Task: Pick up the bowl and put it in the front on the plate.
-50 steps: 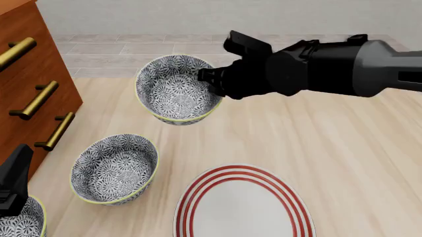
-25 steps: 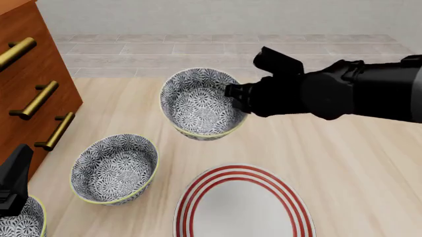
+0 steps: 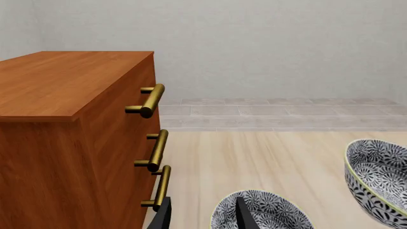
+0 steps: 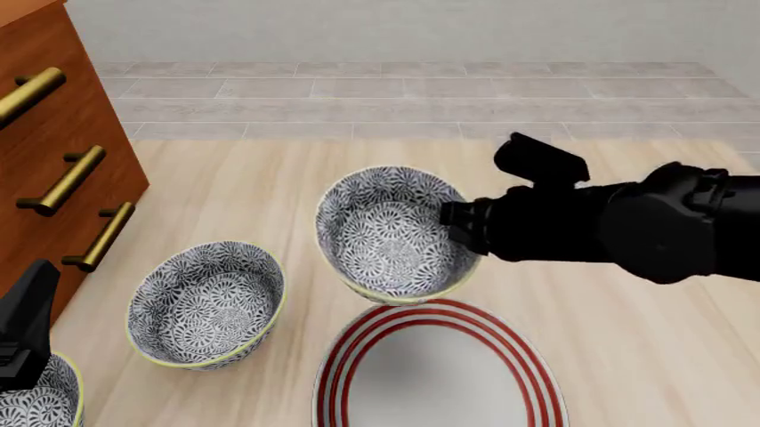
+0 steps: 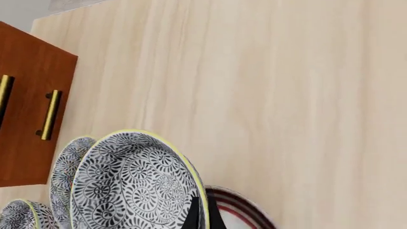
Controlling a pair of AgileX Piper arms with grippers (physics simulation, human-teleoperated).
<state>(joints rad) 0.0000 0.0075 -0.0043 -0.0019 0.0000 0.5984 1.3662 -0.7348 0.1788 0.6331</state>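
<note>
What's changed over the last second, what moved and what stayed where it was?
The right gripper, shut on the bowl at its rim, has carried it from the far side of the table toward the camera and to the right. The bowl now hangs tilted over the far edge of the plate. No grasp or release happened. The plate, the middle bowl, the near-left bowl, the cabinet and the left gripper stayed put.

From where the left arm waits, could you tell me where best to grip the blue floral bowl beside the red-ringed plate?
Pinch the thin rim of the upright blue floral bowl from above, one finger inside its open mouth. The near-left edge looks most reachable for the left gripper.
</note>
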